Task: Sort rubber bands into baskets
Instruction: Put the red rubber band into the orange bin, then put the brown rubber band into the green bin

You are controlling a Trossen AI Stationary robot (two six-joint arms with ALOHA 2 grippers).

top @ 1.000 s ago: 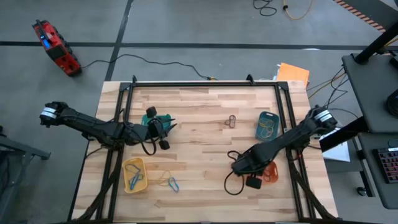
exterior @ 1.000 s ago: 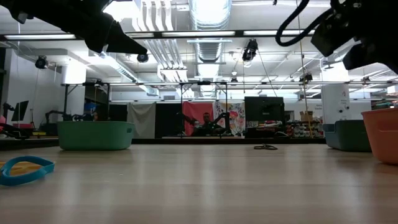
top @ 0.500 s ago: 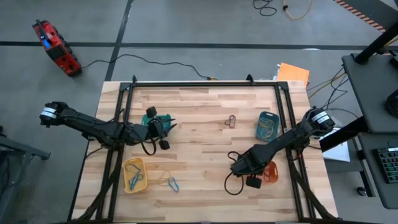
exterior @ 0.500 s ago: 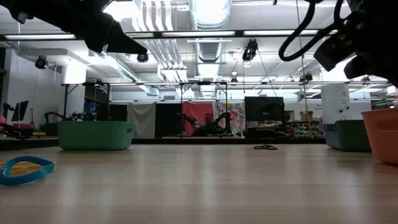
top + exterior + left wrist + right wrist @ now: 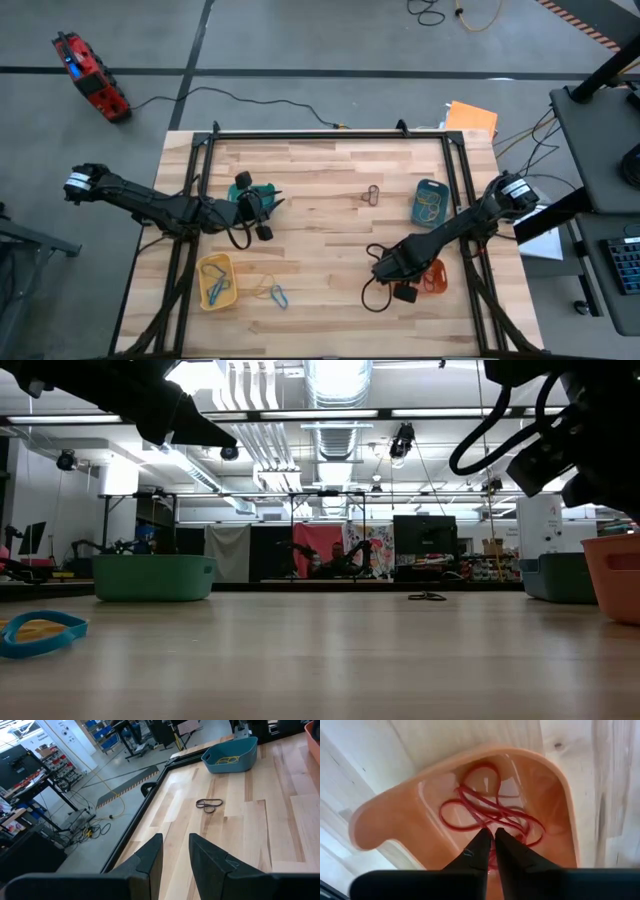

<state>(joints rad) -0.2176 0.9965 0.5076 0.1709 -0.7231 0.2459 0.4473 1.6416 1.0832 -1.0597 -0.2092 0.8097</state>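
My right gripper [image 5: 490, 833] points down into the orange basket [image 5: 395, 820], at the table's near right [image 5: 440, 283]. It is shut on a red rubber band, and more red bands [image 5: 470, 815] lie on the basket's floor. My left gripper [image 5: 175, 845] waits open and empty beside the teal basket [image 5: 263, 190]. The blue basket [image 5: 430, 202] holds yellow bands. The yellow basket [image 5: 215, 280] holds blue bands. A dark band [image 5: 372, 194] and a blue and yellow pair [image 5: 275, 293] lie loose on the table. My right gripper pinches a strand of a red rubber band [image 5: 486, 826] right at its fingertips, coming from above and pointing down. The band's loops spread slack on the orange basket's floor below the fingers.
A black frame [image 5: 320, 135] runs along the table's far edge and sides. The right arm's black cables [image 5: 375, 295] trail over the wood near the orange basket. An orange sheet [image 5: 472, 118] lies beyond the far right corner. The middle of the table is bare wood.
My right gripper has sunk toward the orange basket. The left arm and the loose bands have kept still.
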